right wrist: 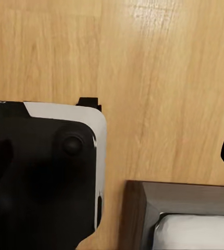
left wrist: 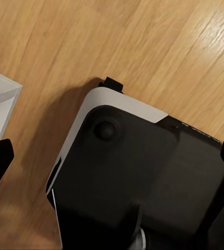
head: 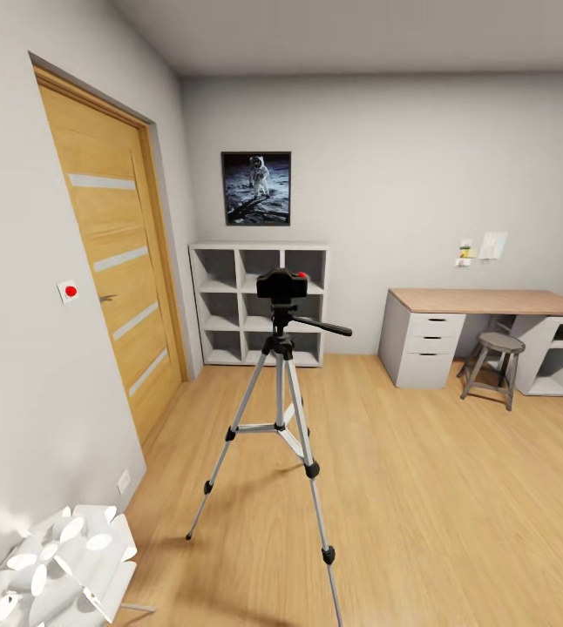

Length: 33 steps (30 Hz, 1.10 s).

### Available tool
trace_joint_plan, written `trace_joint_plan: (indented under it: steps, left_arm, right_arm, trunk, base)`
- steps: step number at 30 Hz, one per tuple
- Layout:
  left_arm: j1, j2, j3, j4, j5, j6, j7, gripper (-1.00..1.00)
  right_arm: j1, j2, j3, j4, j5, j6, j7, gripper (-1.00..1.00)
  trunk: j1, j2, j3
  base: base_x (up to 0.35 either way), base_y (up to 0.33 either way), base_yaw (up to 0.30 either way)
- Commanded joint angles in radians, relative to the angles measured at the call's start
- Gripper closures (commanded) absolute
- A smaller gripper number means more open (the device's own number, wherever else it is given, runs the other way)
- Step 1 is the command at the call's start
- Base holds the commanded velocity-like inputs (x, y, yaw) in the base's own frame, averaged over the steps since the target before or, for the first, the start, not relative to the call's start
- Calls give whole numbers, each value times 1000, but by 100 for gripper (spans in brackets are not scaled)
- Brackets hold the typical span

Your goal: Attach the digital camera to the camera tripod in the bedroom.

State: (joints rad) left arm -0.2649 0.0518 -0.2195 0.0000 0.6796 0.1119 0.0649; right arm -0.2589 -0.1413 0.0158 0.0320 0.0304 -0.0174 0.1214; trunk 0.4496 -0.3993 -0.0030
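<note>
Handling of the digital camera (head: 282,285): by its look a small rigid box, probably light; the smooth black shell could slip, and lens and controls count as fragile. I would take it by the two short sides of the body, clear of the front face and the top.

Handling of the camera tripod (head: 279,416): thin silver legs spread wide, so it likely weighs little and tips readily under a sideways push. The centre column just under the head looks the safest hold; the long pan handle (head: 321,326) would act as a lever and is best left alone.

Look of the camera: black, boxy, about as wide as the tripod head, with a small red spot at its 2 o'clock corner.

Look of the tripod: three silver legs with black joints and feet, silver braces to the column, black head, handle pointing to 3 o'clock.

Where they are: the tripod stands on the light wood floor (head: 438,488) mid-room; the camera sits on top of its head, seemingly seated already, though whether it is locked I cannot tell.

Surroundings: white cube shelves (head: 259,302) and astronaut poster (head: 256,188) at 12 o'clock behind the tripod, wooden door (head: 116,261) at 9 o'clock, desk (head: 491,302) with stool (head: 493,364) at 3 o'clock, white lamp (head: 55,575) at 7 o'clock.

Pincer state: both wrist views look down on the robot's own base (left wrist: 138,177) and the floor; dark finger parts show at the picture edges, apparently apart with nothing between them, but I cannot tell for certain for either pincer.
</note>
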Motion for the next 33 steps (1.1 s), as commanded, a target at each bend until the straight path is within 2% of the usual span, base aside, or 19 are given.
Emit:
trace_joint_plan:
  steps: [1,20,26,33]
  left_arm:
    - [1,0,-9,0,8,3,3,-100]
    - [4,2,-9,0,5,3,3,-100]
    - [5,1,-9,0,5,-54,2,-100]
    - [7,0,-9,0,5,-58,1,-100]
  right_arm:
    - [5,0,1,3,1,-9,2,-100]
    - [27,3,1,3,-6,-40,8,-100]
    - [28,4,2,3,-4,-47,3,-100]
    - [29,4,1,3,-6,-48,-1,-100]
  trunk:
    - [0,-1,0]
    - [0,-1,0]
    - [0,-1,0]
    - [0,-1,0]
  base:
    - [0,0,0]
    - [0,0,0]
    - [0,0,0]
    - [0,0,0]
